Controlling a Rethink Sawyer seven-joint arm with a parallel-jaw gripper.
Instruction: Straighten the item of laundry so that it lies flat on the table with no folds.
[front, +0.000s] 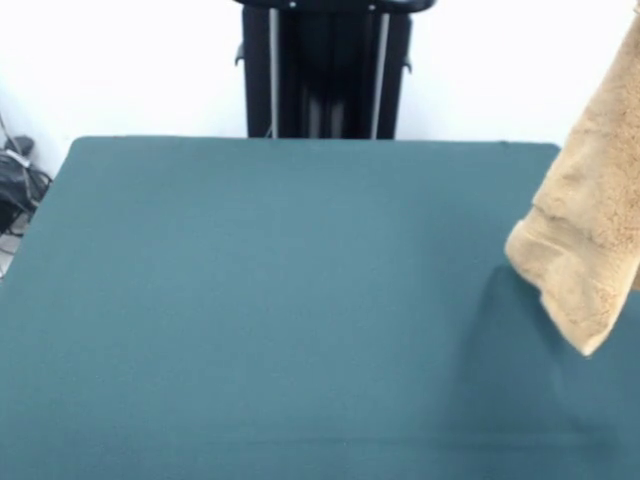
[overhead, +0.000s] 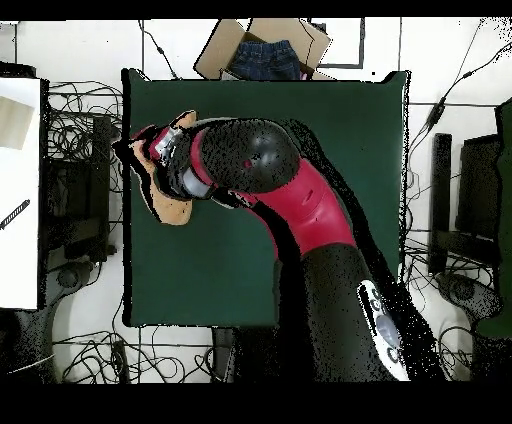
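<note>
The tan terry towel (front: 590, 230) hangs bunched in the air at the right edge of the front view, its lowest corner above the dark green table (front: 250, 300) and its top running out of the picture. In the overhead view the towel (overhead: 176, 207) shows beneath the arm's wrist near the left edge of the table (overhead: 330, 130). My gripper (overhead: 155, 150) is at the end of the red and black arm, over the towel and shut on it. The gripper is out of the front view. No part of the towel lies flat.
The black pedestal (front: 325, 70) stands at the table's far side. A cardboard box with blue jeans (overhead: 262, 55) sits beyond the table's top edge in the overhead view. Cables lie around the table, and a white surface (overhead: 20, 190) is at the left.
</note>
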